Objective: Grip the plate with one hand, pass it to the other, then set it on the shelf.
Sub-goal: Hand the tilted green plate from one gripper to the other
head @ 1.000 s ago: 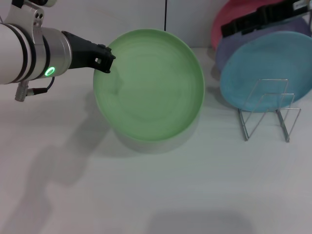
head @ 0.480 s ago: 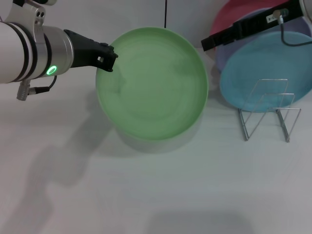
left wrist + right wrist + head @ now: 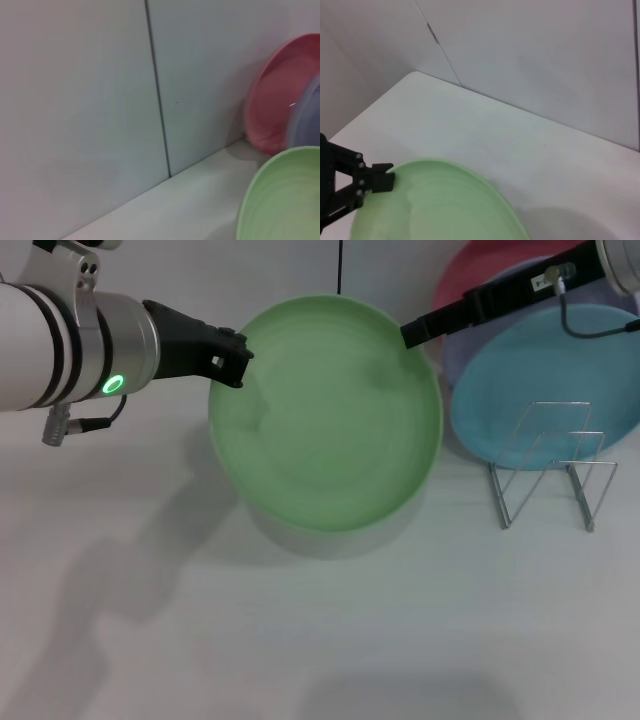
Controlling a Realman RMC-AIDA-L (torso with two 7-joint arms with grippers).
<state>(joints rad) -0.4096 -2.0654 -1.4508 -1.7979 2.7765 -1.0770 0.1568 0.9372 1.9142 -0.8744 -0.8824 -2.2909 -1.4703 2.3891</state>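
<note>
The light green plate (image 3: 325, 415) hangs above the white table in the head view. My left gripper (image 3: 228, 357), black on a silver wrist with a green light, is shut on the plate's left rim. My right gripper (image 3: 412, 335), slim and black, reaches in from the upper right to the plate's upper right rim. The plate also shows in the left wrist view (image 3: 282, 197) and in the right wrist view (image 3: 437, 202), where the left gripper (image 3: 385, 181) clamps its rim. The silver wire shelf (image 3: 552, 462) stands on the table at the right.
A turquoise-blue plate (image 3: 560, 375), a lavender plate (image 3: 462, 345) and a pink plate (image 3: 470, 275) lean at the back right behind the shelf. A white wall with a dark seam (image 3: 157, 90) stands behind the table (image 3: 300, 640).
The right gripper has come in from the upper right to the plate's upper right rim. The left gripper has shifted the plate slightly to the right.
</note>
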